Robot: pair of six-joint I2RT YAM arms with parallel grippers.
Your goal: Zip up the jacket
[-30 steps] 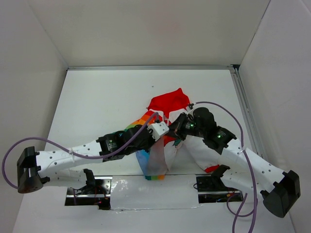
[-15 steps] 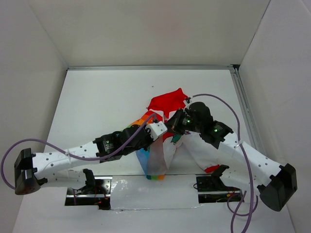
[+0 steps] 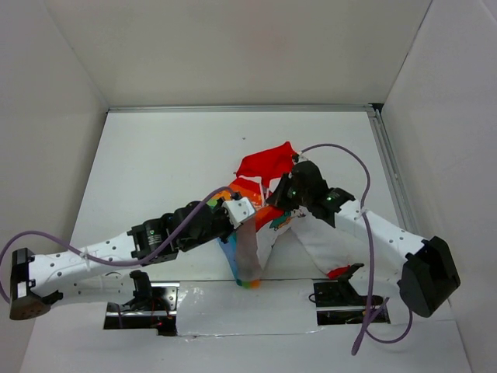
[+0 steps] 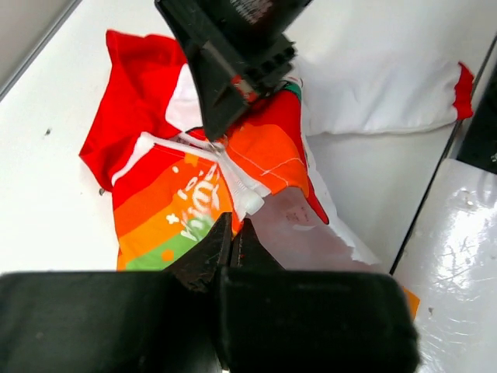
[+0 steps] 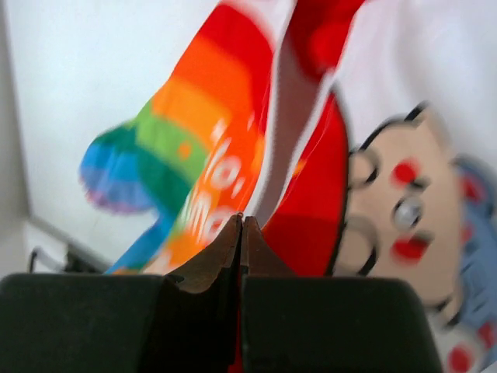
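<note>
White tabletop (image 3: 155,155) mid-frame: left gripper (image 4: 233,231) and right gripper (image 5: 242,221) both clamp the rainbow-striped white jacket (image 4: 167,206), seemingly tensioning its zipper (image 4: 233,177).

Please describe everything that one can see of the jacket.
The jacket is small, of soft white cloth with a red hood, a red cuff, rainbow stripes with white lettering and a cartoon face. It lies crumpled on the table, hood farthest, its front pulled up into a ridge. Both grippers are shut on it: the left gripper at the near end of the zipper, the right gripper farther up.
</note>
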